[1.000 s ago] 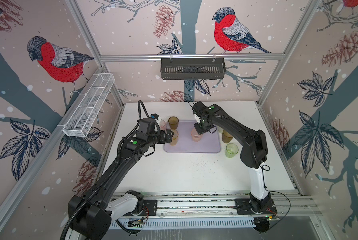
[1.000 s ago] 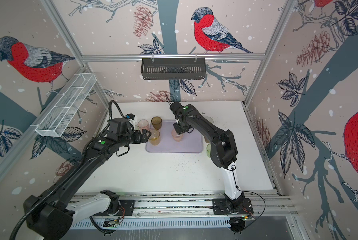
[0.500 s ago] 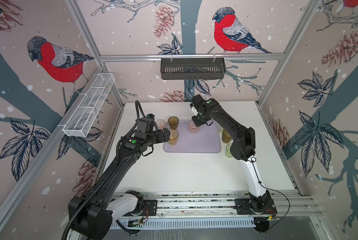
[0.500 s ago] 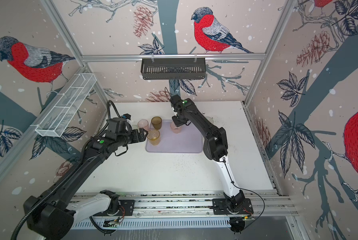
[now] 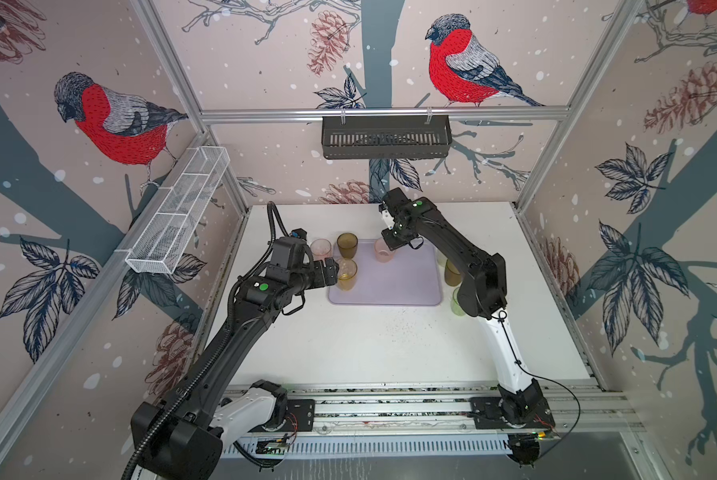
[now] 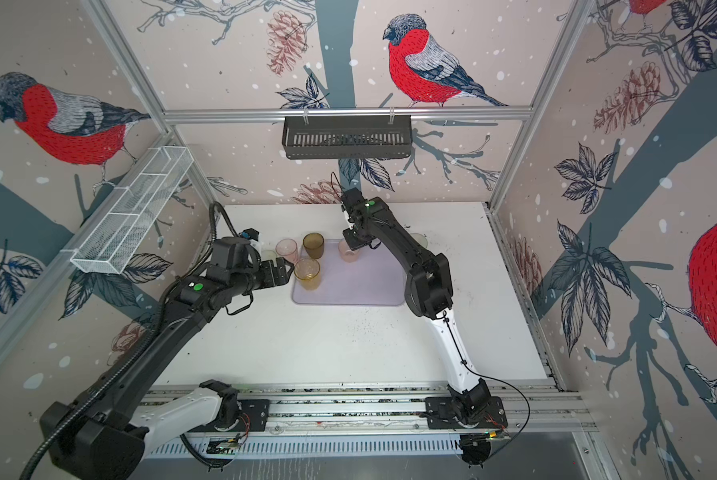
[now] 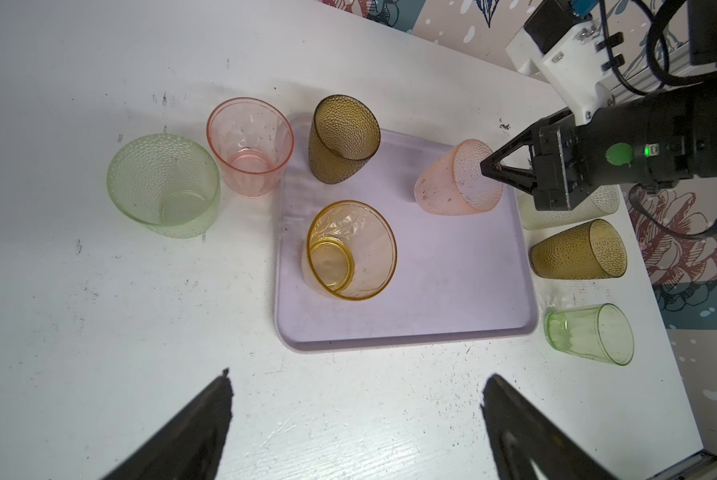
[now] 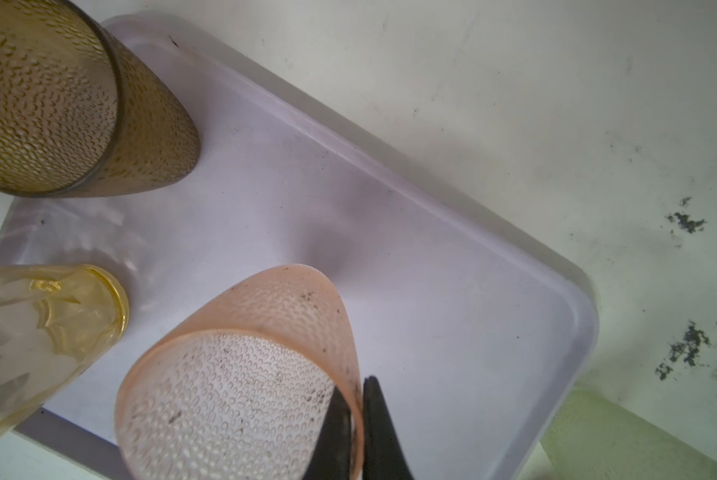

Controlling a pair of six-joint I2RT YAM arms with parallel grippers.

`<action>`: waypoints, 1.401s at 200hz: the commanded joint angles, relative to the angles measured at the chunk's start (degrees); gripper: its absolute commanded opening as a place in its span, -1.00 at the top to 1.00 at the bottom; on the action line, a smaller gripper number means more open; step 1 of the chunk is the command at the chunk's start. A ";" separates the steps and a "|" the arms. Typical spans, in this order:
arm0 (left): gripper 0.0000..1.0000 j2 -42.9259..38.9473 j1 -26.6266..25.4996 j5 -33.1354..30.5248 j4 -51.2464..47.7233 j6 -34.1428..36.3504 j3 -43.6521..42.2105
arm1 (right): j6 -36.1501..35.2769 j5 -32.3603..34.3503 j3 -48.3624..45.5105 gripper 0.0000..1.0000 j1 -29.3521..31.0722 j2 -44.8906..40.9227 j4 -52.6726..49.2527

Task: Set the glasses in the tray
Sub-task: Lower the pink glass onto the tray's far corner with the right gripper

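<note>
Right gripper: the right gripper [image 8: 354, 419] was pinched shut on the rim wall of the dimpled pink translucent tumbler [image 7: 458, 178], one finger inside and one outside.
Held tumbler: it stood over the pale lilac rectangular tray [image 7: 452, 286], toward the tray's 1 o'clock in a top view [image 5: 383, 251]; whether its base touched the tray could not be told.
Left gripper: the left gripper [image 7: 356, 424] stood wide open and empty, just off the tray's 9 o'clock edge.
On the tray: a smooth amber tumbler [image 7: 350, 249] and a dimpled brown tumbler [image 7: 342, 139].
Off the tray: five tumblers stood on the worktop on both sides.
Risk: a rim pinch is a thin hold, so the pink tumbler could swing or tip on release.
Clearance: the open left gripper was high enough to clear the amber tumbler.
Surface: the white worktop [image 7: 99, 311] was scuffed, with dark crumbs.
Room: bird-print walls, a black slotted basket [image 5: 385, 137] at 12 o'clock and a white wire basket [image 5: 178, 212] at 10 o'clock.
</note>
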 commanded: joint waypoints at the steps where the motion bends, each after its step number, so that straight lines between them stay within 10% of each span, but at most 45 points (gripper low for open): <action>1: -0.88 -0.58 0.14 -1.19 0.02 -0.79 -0.31 | -0.15 -0.97 0.98 0.96 -0.20 0.69 1.72; 280: -0.87 -2.71 0.11 -1.45 0.70 -1.87 -2.10 | 2.60 -2.82 1.16 0.93 -0.46 4.29 8.98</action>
